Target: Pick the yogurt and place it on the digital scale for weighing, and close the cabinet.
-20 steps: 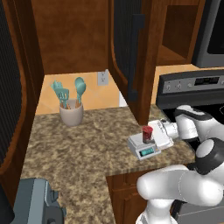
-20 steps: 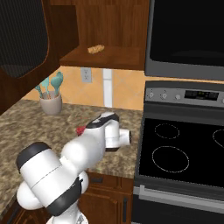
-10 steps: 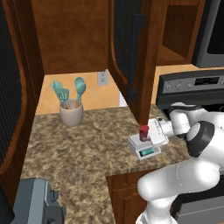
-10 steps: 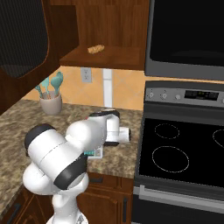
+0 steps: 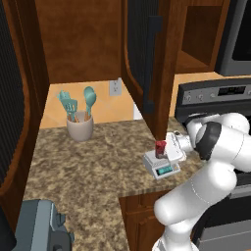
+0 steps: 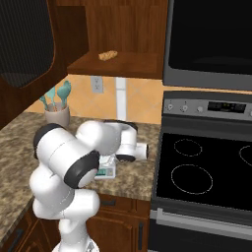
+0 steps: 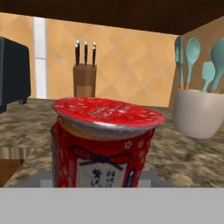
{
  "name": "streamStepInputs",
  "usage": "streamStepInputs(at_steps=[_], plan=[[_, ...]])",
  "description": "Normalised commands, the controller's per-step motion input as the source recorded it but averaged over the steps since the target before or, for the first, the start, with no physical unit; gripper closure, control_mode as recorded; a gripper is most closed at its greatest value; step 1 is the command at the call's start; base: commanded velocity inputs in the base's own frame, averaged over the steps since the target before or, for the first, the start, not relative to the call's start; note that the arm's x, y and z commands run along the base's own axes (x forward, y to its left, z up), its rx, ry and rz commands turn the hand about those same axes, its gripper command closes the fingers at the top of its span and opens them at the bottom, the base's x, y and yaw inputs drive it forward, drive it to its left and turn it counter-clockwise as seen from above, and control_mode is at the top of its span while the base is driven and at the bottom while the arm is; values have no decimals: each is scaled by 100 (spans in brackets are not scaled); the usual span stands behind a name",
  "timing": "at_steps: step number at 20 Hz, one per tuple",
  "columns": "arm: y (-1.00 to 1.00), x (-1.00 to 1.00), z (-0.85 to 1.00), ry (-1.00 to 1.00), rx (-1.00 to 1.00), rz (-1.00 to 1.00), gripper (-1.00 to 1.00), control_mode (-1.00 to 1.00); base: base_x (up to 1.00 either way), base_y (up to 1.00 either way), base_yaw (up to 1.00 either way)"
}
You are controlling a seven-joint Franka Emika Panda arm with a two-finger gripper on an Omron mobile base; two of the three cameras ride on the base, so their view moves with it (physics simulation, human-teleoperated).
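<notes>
The yogurt [image 5: 161, 147], a small dark-red cup, stands upright on the digital scale [image 5: 162, 169] near the counter's front right edge. My gripper [image 5: 164, 149] reaches in from the right at cup height, shut on the yogurt. In the hand view the yogurt [image 7: 105, 140] looms close with its red foil lid, and the scale's grey platform [image 7: 37, 180] shows under it; my fingertips are hidden there. The scale [image 6: 106, 171] peeks out beside my arm in the right base view. The cabinet door [image 5: 147, 54] with its black bar handle hangs open right above the scale.
A beige crock of teal utensils [image 5: 80, 128] stands at the back left of the counter. A stove [image 6: 206, 167] borders the counter on the right, under a microwave [image 6: 211, 39]. A grey-blue appliance [image 5: 41, 230] sits at the front left. A knife block [image 7: 85, 78] stands by the wall.
My elbow has swung and the arm has folded closer over the scale. The hand and the yogurt have barely shifted; the cup stays on the scale.
</notes>
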Motion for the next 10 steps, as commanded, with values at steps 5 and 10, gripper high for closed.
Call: streamStepInputs(at_steps=[5, 10], plan=[[0, 19, -6, 0, 0, 0, 100, -100, 0, 0, 0], [0, -1, -8, 0, 0, 0, -100, -100, 0, 0, 0]])
